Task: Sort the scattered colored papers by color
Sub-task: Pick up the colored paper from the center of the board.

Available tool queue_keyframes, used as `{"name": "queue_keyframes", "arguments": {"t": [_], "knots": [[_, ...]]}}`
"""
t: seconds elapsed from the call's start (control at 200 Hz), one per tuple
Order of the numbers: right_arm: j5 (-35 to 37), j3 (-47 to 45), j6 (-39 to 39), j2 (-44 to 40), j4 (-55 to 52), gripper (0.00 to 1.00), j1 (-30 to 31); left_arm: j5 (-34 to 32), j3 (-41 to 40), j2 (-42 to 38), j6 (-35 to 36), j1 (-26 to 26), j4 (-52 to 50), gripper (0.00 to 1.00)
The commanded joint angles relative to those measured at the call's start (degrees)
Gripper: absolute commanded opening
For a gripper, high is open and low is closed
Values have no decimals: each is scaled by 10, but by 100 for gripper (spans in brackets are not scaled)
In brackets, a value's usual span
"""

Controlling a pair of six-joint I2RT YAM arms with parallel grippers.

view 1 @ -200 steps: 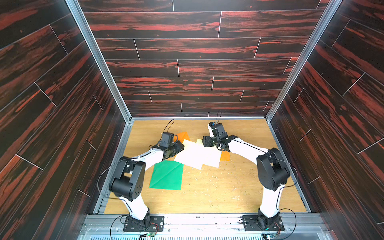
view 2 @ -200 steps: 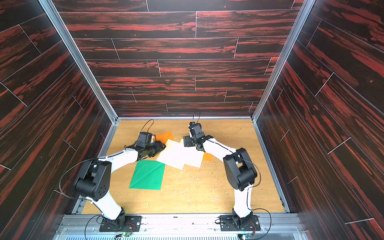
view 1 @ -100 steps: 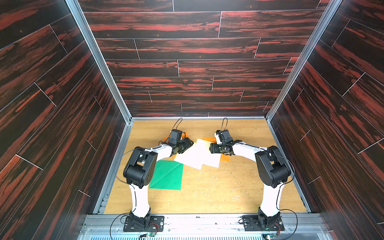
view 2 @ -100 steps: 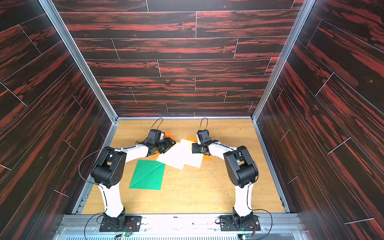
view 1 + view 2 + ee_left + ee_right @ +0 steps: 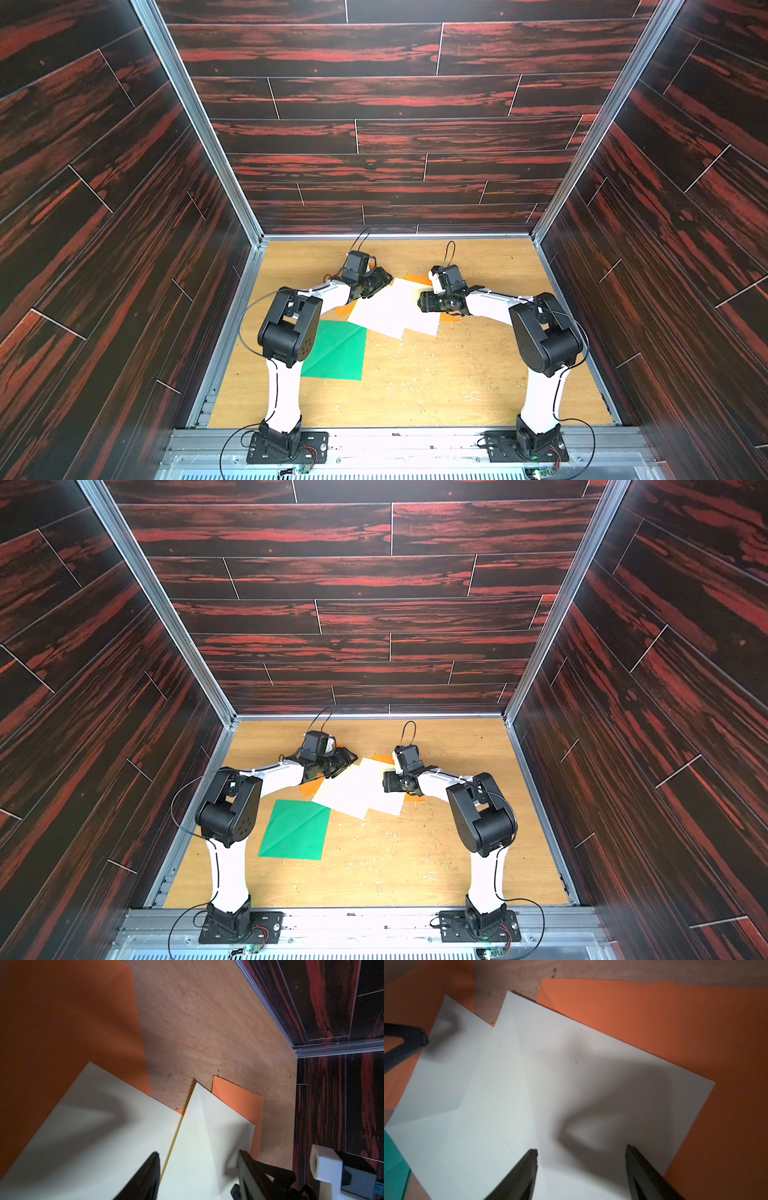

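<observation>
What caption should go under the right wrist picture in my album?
Open right claw poised over cream papers that overlap orange papers.

**Light wooden tabletop (image 5: 436,386), flat sheets in three colors lying at mid-frame**

In both top views a green paper (image 5: 336,353) lies flat on the bare wood at lower left of the group, with a diagonal crease across it. Its upper corner is close to the cream papers (image 5: 390,311), which overlap one another in the center. These rest partly on a left orange paper (image 5: 345,308) and a right orange paper (image 5: 417,279), both flat on the wood and showing only at the cream edges. Pale specks (image 5: 415,357) dot the wood below the pile, toward the frame's lower middle.
</observation>
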Motion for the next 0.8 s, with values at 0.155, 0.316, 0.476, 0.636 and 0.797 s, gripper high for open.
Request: {"name": "queue_keyframes", "arguments": {"t": [0.155,0.316,0.476,0.636,0.797], "knots": [[-12,-12,1,6,-3,72,-1,7,67,35,71,-14,-113,63],[-13,-15,-1,10,-1,72,0,5,87,45,112,-15,-173,63],[-16,-15,-2,13,-1,72,0,17,104,65,140,-15,-213,63],[-16,-15,-4,14,-1,72,-1,22,101,75,154,-15,-230,63],[-17,-15,-6,18,-1,72,-1,76,101,89,162,-15,-223,61]]}}
